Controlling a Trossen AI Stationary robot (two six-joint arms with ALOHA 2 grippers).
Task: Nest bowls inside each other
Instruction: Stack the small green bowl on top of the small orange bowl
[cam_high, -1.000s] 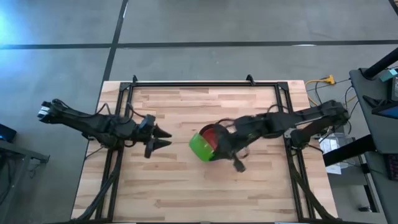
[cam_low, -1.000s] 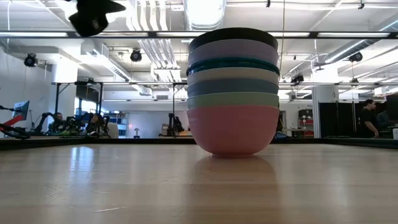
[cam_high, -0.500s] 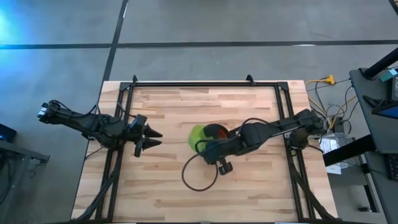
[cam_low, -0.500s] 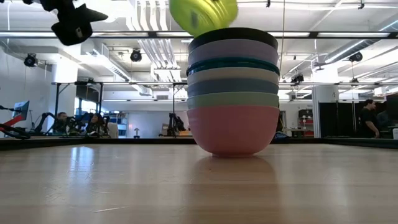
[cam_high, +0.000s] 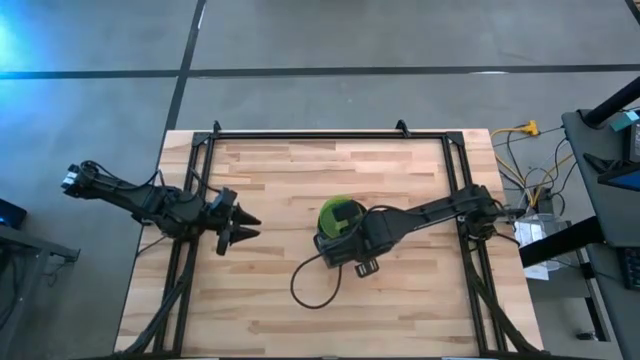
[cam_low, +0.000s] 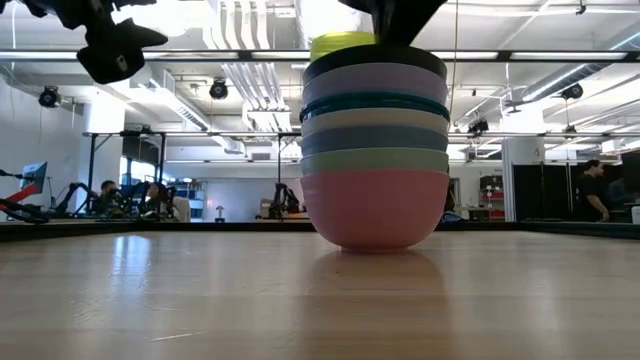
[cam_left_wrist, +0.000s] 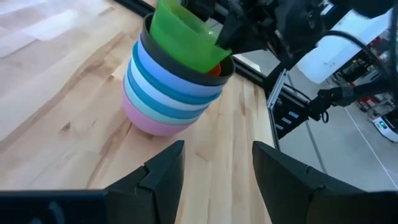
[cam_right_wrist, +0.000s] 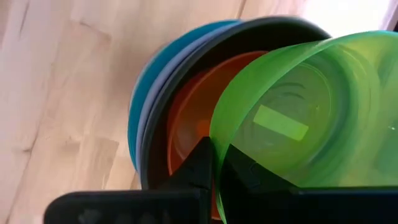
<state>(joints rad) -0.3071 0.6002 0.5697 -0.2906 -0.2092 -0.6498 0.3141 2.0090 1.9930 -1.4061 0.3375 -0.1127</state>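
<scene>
Since half a second ago the right gripper (cam_high: 345, 240) has carried the lime green bowl (cam_high: 337, 217) down from above the stack, so that it now sits tilted in the mouth of the black bowl (cam_left_wrist: 186, 58) at the top. The right gripper pinches that green bowl's rim between its fingers (cam_right_wrist: 205, 163), one inside and one outside. Under it, inside the black bowl, the red bowl (cam_right_wrist: 189, 121) shows as an orange-red crescent. The stack of bowls (cam_low: 375, 145) stands near the middle of the table (cam_high: 280, 180), with the pink bowl (cam_low: 375, 208) at the bottom touching the wood. The left gripper (cam_high: 243, 226) hangs well apart from the stack near the table's left side, fingers spread and pinching nothing. A black cable (cam_high: 305, 285) loops over the table just in front of the right arm. From above, the right arm covers most of the stack. At table height only the green bowl's top edge (cam_low: 342, 41) shows.
</scene>
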